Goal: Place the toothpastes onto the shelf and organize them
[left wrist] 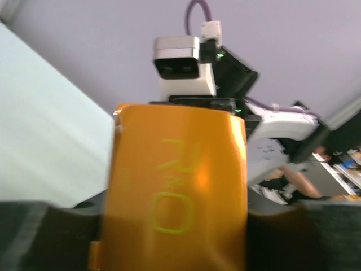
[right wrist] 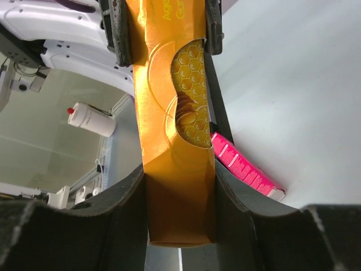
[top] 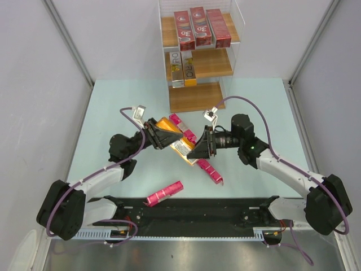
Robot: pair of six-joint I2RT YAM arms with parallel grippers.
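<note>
A three-tier shelf [top: 197,97] of wooden boards and clear walls stood at the far side of a pale green table [top: 113,113]. Three dark red cartons [top: 200,25] lay side by side on its top board. On the middle board, towards the shelf's left side, a silver carton [top: 176,70] and a gold carton [top: 190,70] lay touching each other.

In front of the shelf's bottom board, the two arms met and shared one orange carton [top: 179,147], which looked raised off the table. The left gripper [top: 163,135] pinched the end nearer the shelf, its fingers [left wrist: 34,237] pressed against the carton's two long sides. The right gripper [top: 198,149] pinched the end farther from the shelf, its fingers [right wrist: 242,214] likewise clamped on either side of the carton.

Three pink cartons lay on the table. The first pink carton [top: 184,127] lay between the orange carton and the shelf. The second pink carton [top: 210,172] lay farther from the shelf, just past the right gripper. The third pink carton [top: 164,192] lay farthest from the shelf, well apart from the others.
</note>
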